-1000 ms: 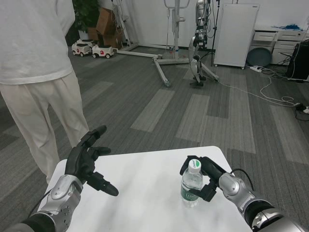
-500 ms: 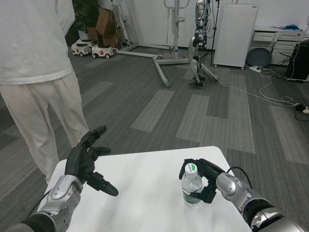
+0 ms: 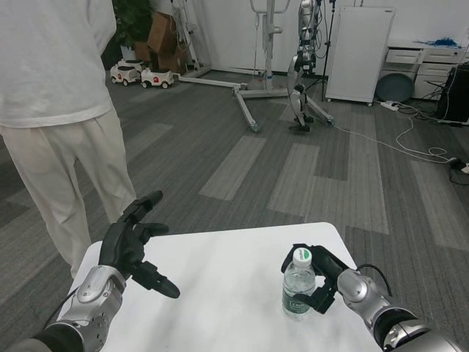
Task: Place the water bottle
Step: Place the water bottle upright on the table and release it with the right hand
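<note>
**Clear plastic bottle upright on table, right hand around it: placement step near completion**

Clear plastic forms the water bottle (image 3: pixel 298 287), which has a white cap and a green label. It stands upright on the white table (image 3: pixel 220 279), on the right half of the top and near the right edge. Its base appears to rest on the surface, though the contact line is too small to confirm.

The right hand (image 3: pixel 319 277) grasps the bottle from the robot's right side. One finger curves behind the neck just under the cap, and another part of the hand wraps the body at label height. The hand is judged to be holding, not released.

The left hand (image 3: pixel 132 247) hovers above the left part of the table, holding nothing, fingers spread. It is well apart from the bottle.

A person (image 3: pixel 58 110) in pale clothing stands beside the far-left corner of the table.

Step in hand: setting the bottle down. The transport part appears finished.

Next move, as a judgement: spread the right hand's fingers evenly so that neither side pushes the bottle, then withdraw the hand sideways to the right, clear of the cap. The bottle is tall and narrow; a finger dragging on the neck could tip it toward the nearby table edge.
</note>
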You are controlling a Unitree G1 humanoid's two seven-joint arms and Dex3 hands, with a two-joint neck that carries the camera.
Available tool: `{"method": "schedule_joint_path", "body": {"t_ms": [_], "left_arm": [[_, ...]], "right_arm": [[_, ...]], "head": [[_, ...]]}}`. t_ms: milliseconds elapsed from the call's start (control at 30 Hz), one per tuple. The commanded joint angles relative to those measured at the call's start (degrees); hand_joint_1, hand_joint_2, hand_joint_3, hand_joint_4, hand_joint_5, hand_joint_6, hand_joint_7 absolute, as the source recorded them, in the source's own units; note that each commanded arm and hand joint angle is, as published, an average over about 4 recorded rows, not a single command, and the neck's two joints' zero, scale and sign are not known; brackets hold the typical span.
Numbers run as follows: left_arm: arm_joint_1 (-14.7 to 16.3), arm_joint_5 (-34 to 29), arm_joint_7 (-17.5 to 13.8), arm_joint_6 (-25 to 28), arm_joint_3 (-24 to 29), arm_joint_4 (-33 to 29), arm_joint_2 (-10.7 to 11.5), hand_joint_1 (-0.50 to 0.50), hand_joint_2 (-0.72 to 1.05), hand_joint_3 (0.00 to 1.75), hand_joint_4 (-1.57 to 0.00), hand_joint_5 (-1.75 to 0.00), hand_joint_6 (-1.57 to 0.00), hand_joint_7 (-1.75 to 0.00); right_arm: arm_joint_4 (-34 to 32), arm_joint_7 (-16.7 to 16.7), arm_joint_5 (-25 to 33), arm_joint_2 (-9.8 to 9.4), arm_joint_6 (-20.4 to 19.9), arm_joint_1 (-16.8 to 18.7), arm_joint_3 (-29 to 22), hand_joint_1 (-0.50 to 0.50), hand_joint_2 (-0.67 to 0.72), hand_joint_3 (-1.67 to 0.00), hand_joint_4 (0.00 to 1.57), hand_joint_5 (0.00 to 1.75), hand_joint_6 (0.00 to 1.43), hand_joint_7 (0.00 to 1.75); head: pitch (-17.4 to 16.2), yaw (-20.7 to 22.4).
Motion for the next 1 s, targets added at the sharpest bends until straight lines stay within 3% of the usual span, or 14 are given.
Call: {"method": "schedule_joint_path", "body": {"t_ms": [33, 367, 600, 733, 767, 833, 867, 900, 967, 1000], "left_arm": [[0.24, 0.27, 0.06, -0.10, 0.18, -0.08, 0.60, -0.50, -0.55, 0.09, 0.00, -1.75, 0.00, -0.42], [0.24, 0.34, 0.01, -0.10, 0.27, -0.08, 0.60, -0.50, -0.55, 0.09, 0.00, -1.75, 0.00, -0.42], [0.24, 0.34, 0.03, -0.10, 0.27, -0.08, 0.60, -0.50, -0.55, 0.09, 0.00, -1.75, 0.00, -0.42], [0.24, 0.34, 0.06, -0.10, 0.27, -0.08, 0.60, -0.50, -0.57, 0.09, 0.00, -1.75, 0.00, -0.42], [0.24, 0.34, 0.06, -0.10, 0.27, -0.08, 0.60, -0.50, -0.57, 0.09, 0.00, -1.75, 0.00, -0.42], [0.24, 0.36, 0.06, -0.10, 0.29, -0.08, 0.60, -0.50, -0.55, 0.09, 0.00, -1.75, 0.00, -0.42], [0.24, 0.38, 0.06, -0.10, 0.31, -0.08, 0.60, -0.50, -0.55, 0.09, 0.00, -1.75, 0.00, -0.42], [0.24, 0.40, 0.06, -0.10, 0.33, -0.08, 0.60, -0.50, -0.55, 0.09, 0.00, -1.75, 0.00, -0.42], [0.24, 0.43, 0.06, -0.10, 0.36, -0.08, 0.60, -0.50, -0.55, 0.09, 0.00, -1.75, 0.00, -0.40], [0.24, 0.43, 0.06, -0.10, 0.36, -0.08, 0.60, -0.50, -0.55, 0.09, 0.00, -1.75, 0.00, -0.40]], "right_arm": [[1.72, -0.67, 1.90, 0.17, -1.36, 0.37, -0.47, -0.08, -0.60, -1.59, 1.57, 1.36, 1.34, 1.48], [1.79, -1.72, -4.60, -0.09, -1.66, 0.20, -0.28, -0.08, -0.60, -1.59, 1.57, 1.36, 1.34, 1.54], [1.63, -1.72, -4.82, -0.09, -1.66, 0.20, -0.28, -0.08, -0.60, -1.59, 1.57, 1.38, 1.34, 1.54], [1.26, -1.68, -4.58, -0.09, -1.66, 0.20, -0.32, -0.08, -0.60, -1.59, 1.57, 1.62, 1.20, 1.54], [1.24, -1.64, -4.25, -0.11, -1.62, 0.20, -0.32, -0.09, -0.59, -1.59, 1.43, 1.62, 1.07, 1.55], [1.35, -1.46, -3.44, -0.15, -1.53, 0.20, -0.32, -0.14, -0.56, -1.59, 0.98, 1.48, 0.79, 1.55], [1.44, -1.33, -2.93, -0.18, -1.49, 0.20, -0.32, -0.18, -0.54, -1.59, 0.63, 1.28, 0.57, 1.55], [1.57, -0.91, -2.45, -0.18, -1.44, 0.20, -0.32, -0.22, -0.51, -1.59, 0.38, 0.90, 0.38, 1.43], [1.90, 0.06, -1.37, -0.18, -1.33, 0.20, -0.32, -0.29, -0.45, -1.57, 0.04, 0.22, 0.06, 1.13], [2.09, 0.60, -0.78, -0.18, -1.27, 0.20, -0.32, -0.32, -0.40, -1.47, 0.00, 0.00, 0.00, 0.86]], "head": [[-0.06, -0.13], [-0.26, -0.07], [-0.23, -0.12], [-0.14, -0.09], [-0.15, 0.00], [-0.19, 0.01], [-0.22, -0.02], [-0.22, -0.13], [-0.25, -0.25], [-0.26, -0.25]]}}
